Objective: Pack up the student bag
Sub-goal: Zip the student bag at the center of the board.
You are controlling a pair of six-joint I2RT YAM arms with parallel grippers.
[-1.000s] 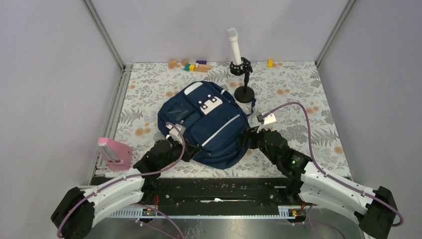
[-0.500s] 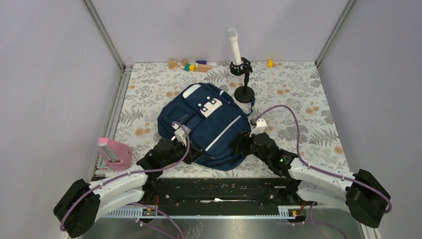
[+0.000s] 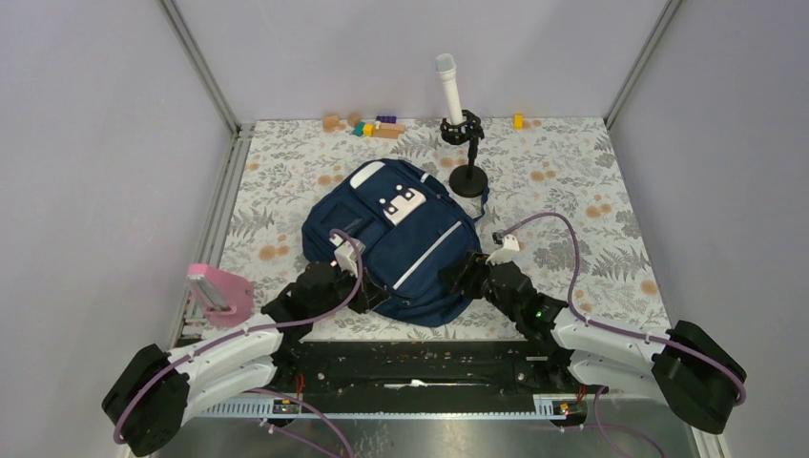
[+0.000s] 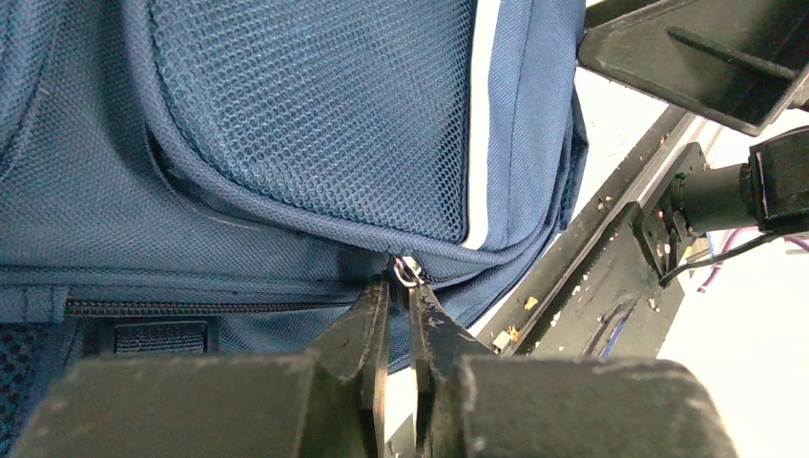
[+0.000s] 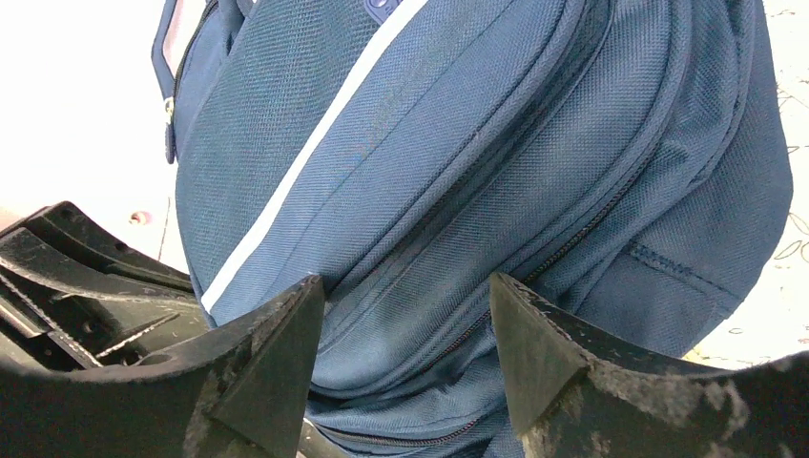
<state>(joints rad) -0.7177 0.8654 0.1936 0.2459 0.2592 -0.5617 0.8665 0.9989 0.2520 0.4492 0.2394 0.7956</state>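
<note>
Student bag [image 3: 401, 243] is lying flat on the table [image 3: 591, 181], left gripper [image 4: 399, 286] pinching shut, apparently on its zipper pull [image 4: 408, 270], right gripper [image 5: 405, 315] gaping empty at its side; unzipping is starting, calling next for a steady pull along the track.

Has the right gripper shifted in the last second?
Yes. The right gripper slid left and nearer in the top view, away from the black stand.

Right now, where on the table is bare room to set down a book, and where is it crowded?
Free: the cloth between bag, stand and right wall; also between bag and left rail. Crowded: the near edge, where left gripper and right gripper reach the bag; blocks line the back.
</note>
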